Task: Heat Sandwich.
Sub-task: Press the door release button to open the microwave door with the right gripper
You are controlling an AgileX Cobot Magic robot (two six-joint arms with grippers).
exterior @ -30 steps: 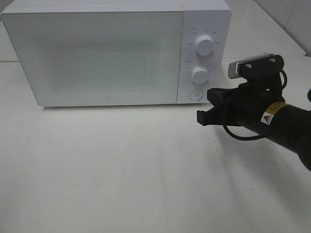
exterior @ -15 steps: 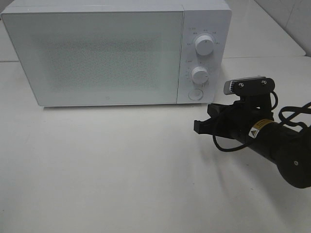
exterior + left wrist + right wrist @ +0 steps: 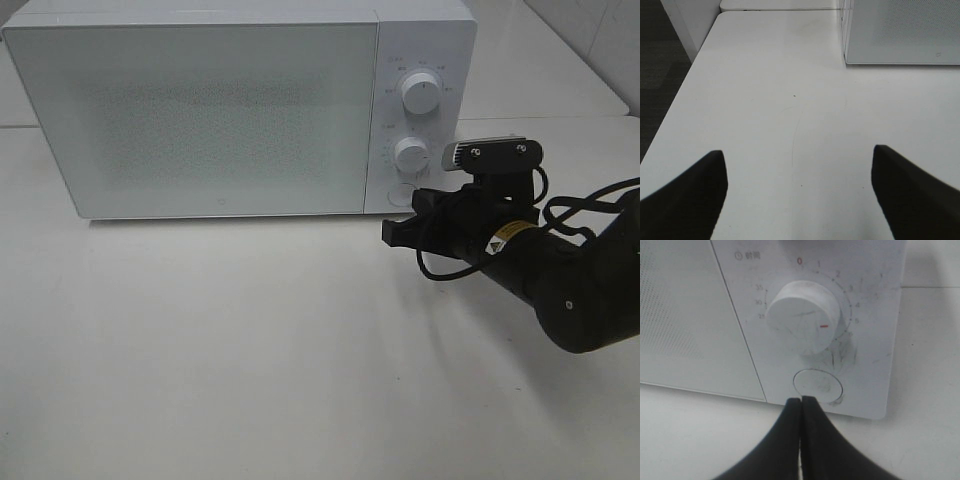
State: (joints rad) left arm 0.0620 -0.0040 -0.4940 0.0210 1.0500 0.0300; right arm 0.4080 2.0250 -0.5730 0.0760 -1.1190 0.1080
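Zero sign of the sandwich: none on the counter (image 3: pixel 250 350), possibly behind the shut microwave door (image 3: pixel 200 110). Pinched together and empty, right fingers (image 3: pixel 801 400), tips just short of the round button (image 3: pixel 818 385) under the timer knob (image 3: pixel 802 317). Spread wide, empty, left fingers (image 3: pixel 799 150). Heating unconfirmed.

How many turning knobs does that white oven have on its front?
2. The upper knob sits high on the right of the microwave front; the lower knob is right beneath it. Under that is a flat round button, not a knob.
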